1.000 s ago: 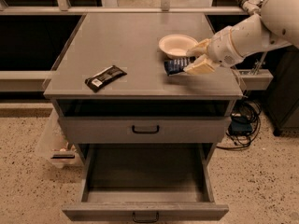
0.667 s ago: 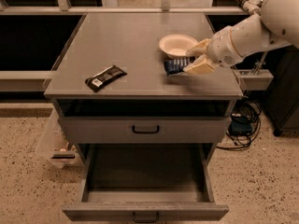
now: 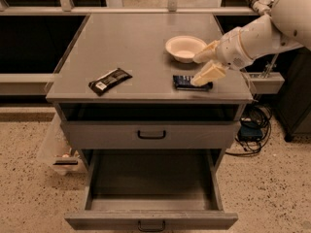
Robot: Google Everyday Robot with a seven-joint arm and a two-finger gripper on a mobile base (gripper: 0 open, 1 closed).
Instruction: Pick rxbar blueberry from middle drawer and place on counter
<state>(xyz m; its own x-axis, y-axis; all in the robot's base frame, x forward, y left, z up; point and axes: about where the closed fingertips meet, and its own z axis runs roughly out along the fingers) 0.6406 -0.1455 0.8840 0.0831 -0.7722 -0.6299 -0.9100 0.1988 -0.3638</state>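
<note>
The robot's cream, two-finger gripper (image 3: 195, 72) hangs over the right front part of the plain grey metal desk (image 3: 131, 42), reaching in from the right on a white arm (image 3: 262, 33). Its jaws are spread wide with clear room between them and pinch nothing. The upper finger points left toward the round white paper bowl (image 3: 184, 46), which sits just behind the jaws. The lower finger slants down and reaches over the right end of the small flat rxbar blueberry in its dark blue wrapper (image 3: 183, 82). I cannot tell whether it is touching the wrapper or just above it.

The rxbar blueberry lies flat on the desk under the lower finger, near the front edge and not far from the right edge. A thin strip of bare top shows in front of it.

Well to the left of the jaws, a black-wrapped bar with a white label (image 3: 110, 80) lies askew near the front edge, with open grey top between it and the jaws.

Below the jaws, past the desk's front edge, the closed grey upper drawer front (image 3: 150, 135) carries a dark bar handle. Under that, the deep grey metal middle drawer (image 3: 150, 220) stands pulled out.
</note>
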